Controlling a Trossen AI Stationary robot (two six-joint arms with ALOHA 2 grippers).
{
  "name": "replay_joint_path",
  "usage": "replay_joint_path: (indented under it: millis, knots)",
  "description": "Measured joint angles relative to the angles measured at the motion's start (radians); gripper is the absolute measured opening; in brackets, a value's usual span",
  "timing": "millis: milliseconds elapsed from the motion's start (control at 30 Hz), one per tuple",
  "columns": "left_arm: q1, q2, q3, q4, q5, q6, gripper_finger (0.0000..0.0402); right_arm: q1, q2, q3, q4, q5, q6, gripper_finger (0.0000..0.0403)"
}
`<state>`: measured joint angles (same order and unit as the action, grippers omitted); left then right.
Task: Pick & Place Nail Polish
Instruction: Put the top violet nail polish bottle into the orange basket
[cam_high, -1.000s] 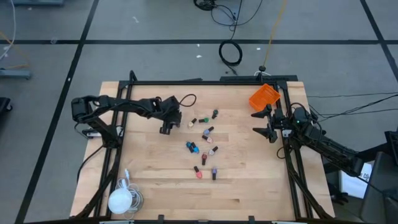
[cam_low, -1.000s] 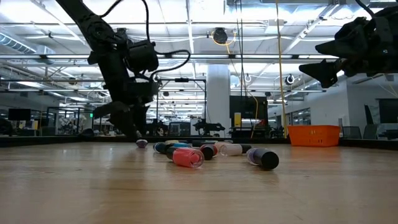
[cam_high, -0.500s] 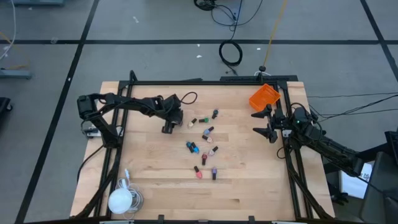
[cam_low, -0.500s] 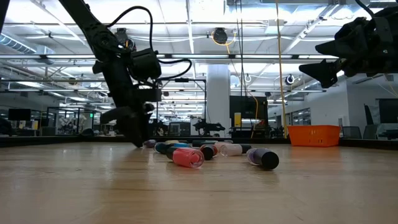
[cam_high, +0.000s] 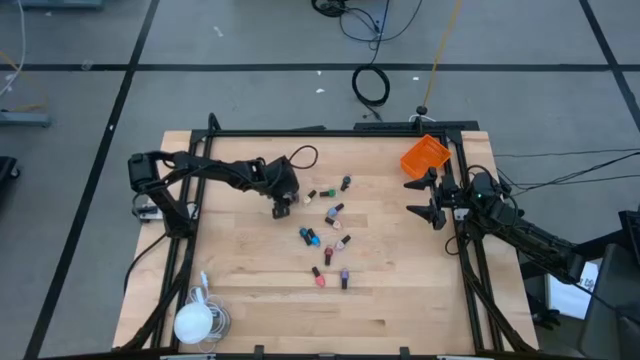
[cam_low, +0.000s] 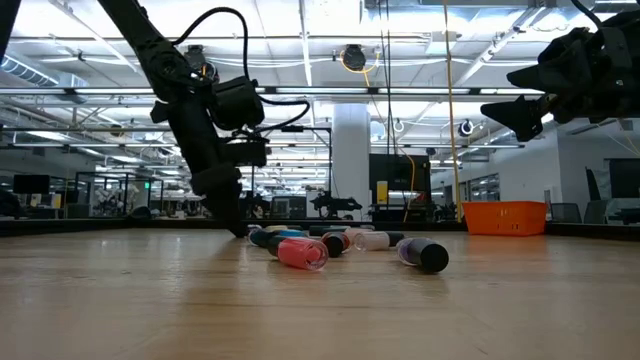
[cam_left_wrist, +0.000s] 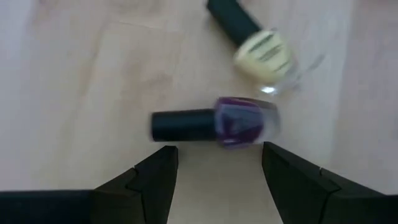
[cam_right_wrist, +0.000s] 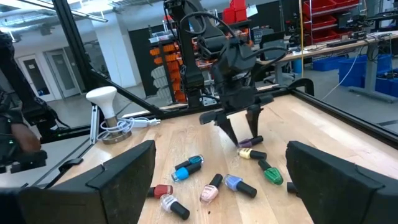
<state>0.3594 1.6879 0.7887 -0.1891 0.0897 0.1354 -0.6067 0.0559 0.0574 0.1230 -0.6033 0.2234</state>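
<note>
The left gripper (cam_left_wrist: 214, 171) hangs low with fingers spread, grasping nothing, over a purple nail polish bottle (cam_left_wrist: 214, 124) lying at 11 o'clock of the bottle cluster. I'd straddle its glass body squarely before clenching. The right gripper (cam_high: 425, 196), fingers released wide, waits at 3 o'clock.

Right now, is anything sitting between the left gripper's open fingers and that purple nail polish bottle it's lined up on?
Nothing visible. The left gripper is open just over the purple bottle; the pale yellow bottle lies beyond it.
</note>
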Motion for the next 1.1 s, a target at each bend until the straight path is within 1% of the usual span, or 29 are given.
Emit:
replay_joint_path:
  millis: [67, 133, 267, 367, 433, 500, 567, 667, 800, 900, 967, 1100]
  knots:
    - [-0.017, 0.0, -0.002, 0.026, 0.0, -0.035, 0.0234, 0.0, 0.0, 0.0, 0.0, 0.0, 0.0, 0.0345]
    - [-0.035, 0.001, -0.002, 0.05, 0.003, -0.031, 0.0234, 0.0, 0.0, 0.0, 0.0, 0.0, 0.0, 0.0345]
    - [-0.066, -0.012, -0.002, 0.074, -0.01, 0.122, 0.0234, 0.0, 0.0, 0.0, 0.0, 0.0, 0.0, 0.0345]
    - [-0.088, -0.031, -0.002, 0.089, -0.084, 0.222, 0.0234, 0.0, 0.0, 0.0, 0.0, 0.0, 0.0, 0.0345]
    - [-0.1, -0.044, -0.002, 0.114, -0.145, 0.233, 0.0234, 0.0, 0.0, 0.0, 0.0, 0.0, 0.0, 0.0345]
    - [-0.106, -0.052, -0.002, 0.14, -0.19, 0.165, 0.0234, 0.0, 0.0, 0.0, 0.0, 0.0, 0.0, 0.0345]
    - [-0.106, -0.052, 0.01, 0.153, -0.199, 0.08, 0.0234, 0.0, 0.0, 0.0, -0.001, 0.001, 0.0, 0.0345]
    - [-0.107, -0.05, 0.048, 0.068, -0.183, -0.057, 0.0234, 0.0, 0.0, 0.0, -0.003, 0.0, 0.0, 0.0345]
    - [-0.123, -0.045, 0.094, -0.034, -0.168, -0.314, 0.0234, 0.0, 0.0, 0.0, -0.001, 0.0, 0.0, 0.0345]
    - [-0.139, -0.046, 0.102, -0.033, -0.168, -0.504, 0.0234, 0.0, 0.0, 0.0, 0.0, 0.0, 0.0, 0.0345]
    - [-0.15, -0.045, 0.102, -0.04, -0.171, -0.564, 0.0234, 0.0, 0.0, 0.0, 0.0, 0.0, 0.0, 0.0345]
    - [-0.168, -0.02, 0.102, -0.053, -0.227, -0.629, 0.0234, 0.0, 0.0, 0.0, 0.0, 0.0, 0.0, 0.0345]
